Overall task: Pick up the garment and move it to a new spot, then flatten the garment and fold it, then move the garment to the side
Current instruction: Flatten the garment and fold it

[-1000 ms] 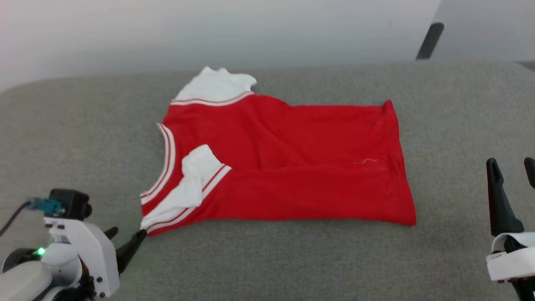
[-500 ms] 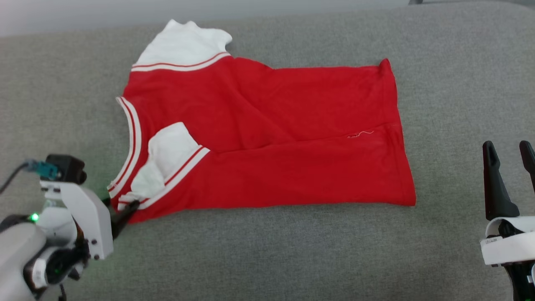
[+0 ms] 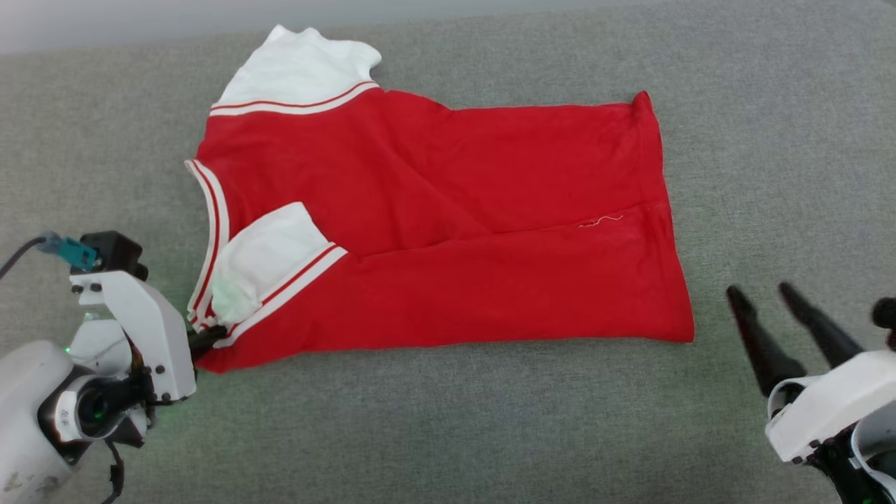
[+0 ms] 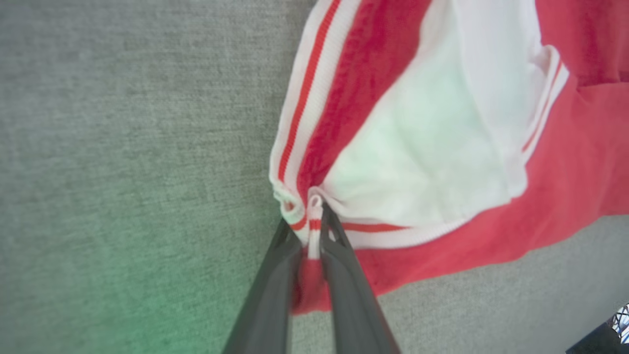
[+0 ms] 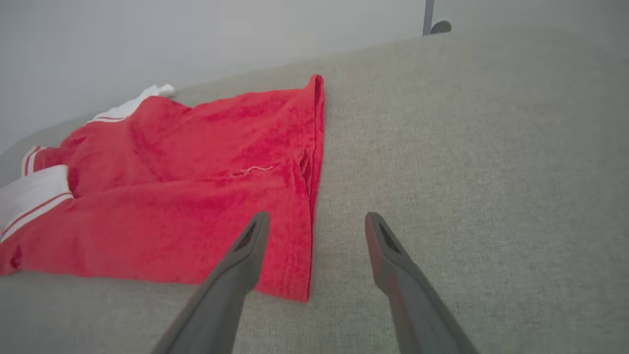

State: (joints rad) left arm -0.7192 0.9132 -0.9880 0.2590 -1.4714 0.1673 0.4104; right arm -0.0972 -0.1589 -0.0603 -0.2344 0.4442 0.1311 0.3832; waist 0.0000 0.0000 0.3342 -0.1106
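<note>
Jaws of left gripper (image 4: 305,227) pinched almost together on striped trim (image 4: 314,216) at the near-left corner of the garment (image 3: 455,231), with red cloth wadded between the fingers (image 4: 344,275). A second ago they stood apart, tips just short of that corner. Garment lies spread on grey bench (image 3: 448,434), plain red side up, neck end left, hem right. One white sleeve (image 3: 269,255) is folded onto the body, the other sleeve (image 3: 294,66) sticks out at the far edge. Loose white thread (image 3: 600,222) near hem. Right gripper (image 3: 758,290): jaws wide apart, holding nothing, near the near-right hem corner. Its fingers pointed straight up the head view earlier, now lean left toward the garment. Head camera has tipped down since then, so less wall (image 3: 105,24) at top.
</note>
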